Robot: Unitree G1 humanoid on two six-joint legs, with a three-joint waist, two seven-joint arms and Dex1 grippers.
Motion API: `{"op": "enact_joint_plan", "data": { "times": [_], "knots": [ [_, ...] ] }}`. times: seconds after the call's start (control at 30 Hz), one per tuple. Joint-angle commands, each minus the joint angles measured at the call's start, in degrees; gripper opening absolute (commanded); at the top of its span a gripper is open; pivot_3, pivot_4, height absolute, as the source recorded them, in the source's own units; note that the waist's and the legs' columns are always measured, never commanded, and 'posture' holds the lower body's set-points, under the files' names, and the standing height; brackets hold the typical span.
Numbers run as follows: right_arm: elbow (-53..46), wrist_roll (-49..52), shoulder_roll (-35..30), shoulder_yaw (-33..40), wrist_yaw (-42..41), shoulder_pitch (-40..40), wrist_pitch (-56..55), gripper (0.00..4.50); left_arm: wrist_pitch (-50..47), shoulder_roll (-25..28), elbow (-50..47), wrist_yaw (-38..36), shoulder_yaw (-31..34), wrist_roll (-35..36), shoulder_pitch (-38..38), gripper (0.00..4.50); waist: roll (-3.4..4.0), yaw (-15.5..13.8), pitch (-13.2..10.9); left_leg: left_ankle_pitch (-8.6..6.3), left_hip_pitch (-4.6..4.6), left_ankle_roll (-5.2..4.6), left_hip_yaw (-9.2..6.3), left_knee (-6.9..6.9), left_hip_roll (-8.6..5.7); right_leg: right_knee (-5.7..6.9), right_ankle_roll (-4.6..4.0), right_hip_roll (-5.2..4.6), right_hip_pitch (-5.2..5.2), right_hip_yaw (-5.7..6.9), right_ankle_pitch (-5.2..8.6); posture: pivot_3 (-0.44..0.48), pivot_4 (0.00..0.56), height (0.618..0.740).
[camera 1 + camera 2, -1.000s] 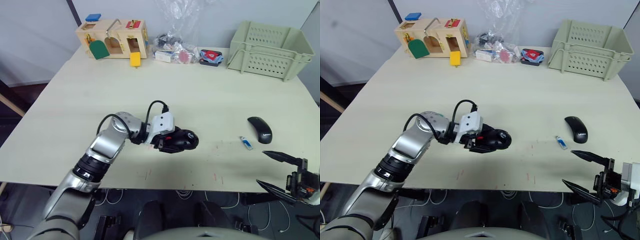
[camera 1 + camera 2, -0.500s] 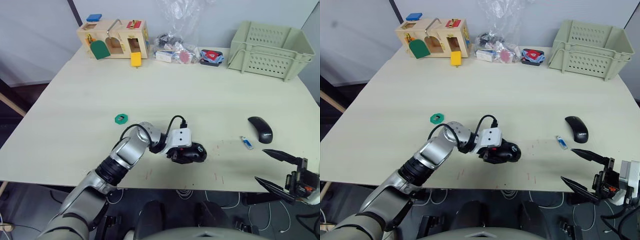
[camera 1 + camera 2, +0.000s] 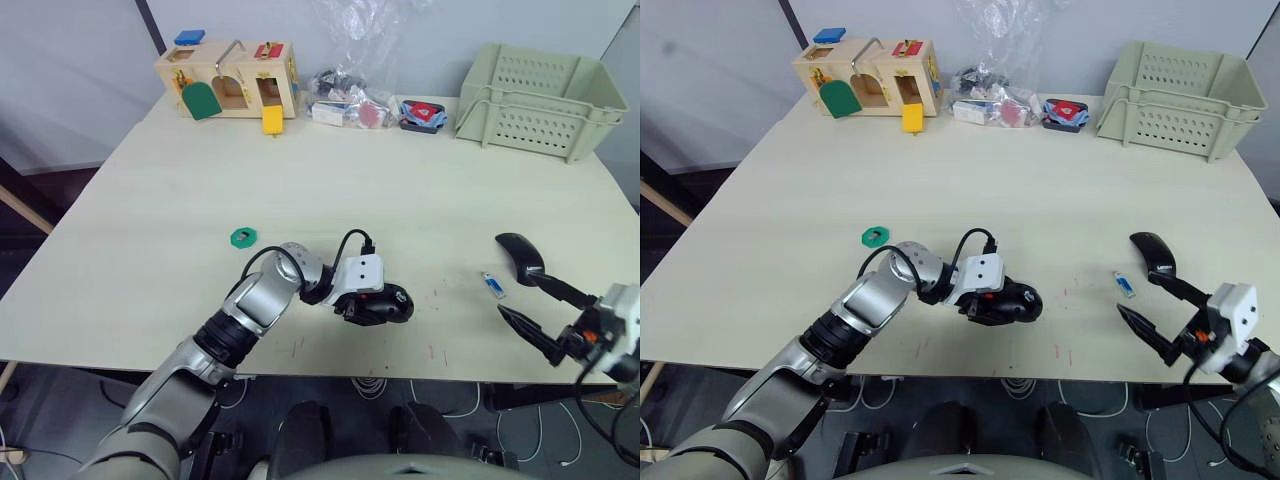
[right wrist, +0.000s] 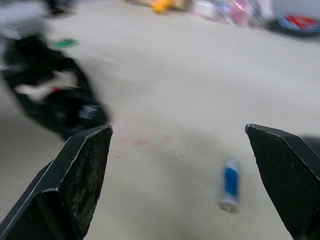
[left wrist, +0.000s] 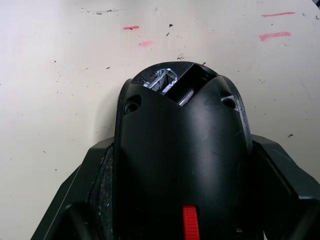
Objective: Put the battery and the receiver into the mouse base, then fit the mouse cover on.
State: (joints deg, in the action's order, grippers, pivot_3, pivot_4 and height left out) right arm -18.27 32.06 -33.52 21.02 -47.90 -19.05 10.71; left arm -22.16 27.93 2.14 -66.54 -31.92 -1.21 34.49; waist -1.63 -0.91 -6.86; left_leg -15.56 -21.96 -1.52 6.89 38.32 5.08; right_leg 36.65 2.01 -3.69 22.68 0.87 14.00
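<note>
One mouse base [image 3: 385, 305], bench [image 3: 400, 180] centre-near, clamped in left hand [image 3: 372, 306]. One battery [image 3: 493, 286] right; one mouse cover [image 3: 518, 254] just beyond. Right hand [image 3: 535, 309] spread wide, empty, near battery.

No legible text or number on any object across the views except the Lenovo logo on the mouse cover.

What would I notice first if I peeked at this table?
Near the table's front edge, the left gripper is shut on the hollow black oval mouse base. Off to the right, the open right gripper hangs beside the small white-and-blue battery, partly covering the glossy black mouse cover.
</note>
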Motion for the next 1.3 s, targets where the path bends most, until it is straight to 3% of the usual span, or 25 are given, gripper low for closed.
{"op": "enact_joint_plan", "data": {
  "times": [0.03,0.43,0.73,0.9,1.0,1.07,1.1,1.13,1.3],
  "knots": [
    [-1.74,-4.82,-2.42,-0.60,5.98,1.50,4.51,4.50,-1.83,1.23,-0.67,1.09,0.59,-1.70,-0.41,2.95,0.01,0.06,0.00,0.00,-0.02,0.00,0.00,-0.01,0.00,0.00,0.00,0.00,0.00,0.00,0.00,0.000,0.150,0.740],
    [-0.10,-10.63,0.79,-6.40,16.48,6.38,12.73,4.50,-6.03,1.68,-3.63,1.25,0.23,-1.28,-0.92,2.95,-0.01,0.13,-0.02,-0.02,-0.10,-0.03,-0.03,-0.05,0.00,-0.03,0.01,0.03,0.04,0.02,0.01,0.000,0.150,0.740],
    [4.12,-13.32,2.74,-8.19,16.83,7.63,11.13,4.50,-6.24,1.94,-3.95,0.81,-0.10,-1.01,-1.18,2.95,-0.01,0.33,-0.02,-0.03,-0.10,-0.05,-0.01,-0.05,0.00,-0.05,0.02,0.03,0.05,0.01,0.01,0.000,0.150,0.740],
    [4.91,-13.50,3.15,-8.36,16.46,7.81,10.02,2.98,-5.86,2.15,-3.48,0.84,-0.07,-1.07,-1.25,2.95,-0.01,0.29,-0.02,-0.03,-0.10,-0.05,-0.01,-0.05,0.01,-0.05,0.02,0.03,0.05,0.01,0.01,0.000,0.150,0.740],
    [5.17,-13.66,3.25,-8.30,16.21,7.79,9.50,1.46,-5.71,2.20,-3.42,0.84,0.05,-0.96,-1.34,2.95,-0.02,0.28,-0.02,-0.03,-0.11,-0.05,-0.01,-0.06,0.01,-0.07,0.02,0.03,0.05,0.01,0.01,0.000,0.150,0.740],
    [4.96,-13.74,3.35,-8.23,16.12,7.56,9.13,0.80,-5.60,2.39,-3.68,0.74,0.20,-0.79,-1.59,2.95,-0.02,0.28,-0.02,-0.03,-0.11,-0.05,-0.01,-0.06,0.01,-0.07,0.02,0.03,0.05,0.01,0.01,0.000,0.150,0.740],
    [4.89,-13.78,3.33,-8.14,16.02,7.48,8.90,0.26,-5.57,2.36,-3.67,0.78,0.27,-0.71,-1.65,2.95,-0.02,0.28,-0.02,-0.03,-0.11,-0.05,-0.01,-0.06,0.01,-0.07,0.02,0.03,0.05,0.01,0.01,0.000,0.150,0.740],
    [4.83,-13.73,3.31,-7.96,15.97,7.42,8.80,0.05,-5.53,2.33,-3.62,0.84,0.31,-0.69,-1.68,2.95,-0.01,0.28,-0.02,-0.03,-0.11,-0.05,-0.02,-0.06,0.01,-0.07,0.02,0.03,0.05,0.01,0.01,0.000,0.150,0.740],
    [-0.81,-11.10,2.91,-6.38,17.01,6.44,13.55,0.05,-5.93,2.16,-3.78,1.70,0.82,-0.49,-2.03,2.95,-0.01,0.27,-0.03,-0.03,-0.12,-0.05,-0.02,-0.08,0.01,-0.07,0.02,0.03,0.06,0.02,0.02,0.000,0.150,0.740]
  ]
}}
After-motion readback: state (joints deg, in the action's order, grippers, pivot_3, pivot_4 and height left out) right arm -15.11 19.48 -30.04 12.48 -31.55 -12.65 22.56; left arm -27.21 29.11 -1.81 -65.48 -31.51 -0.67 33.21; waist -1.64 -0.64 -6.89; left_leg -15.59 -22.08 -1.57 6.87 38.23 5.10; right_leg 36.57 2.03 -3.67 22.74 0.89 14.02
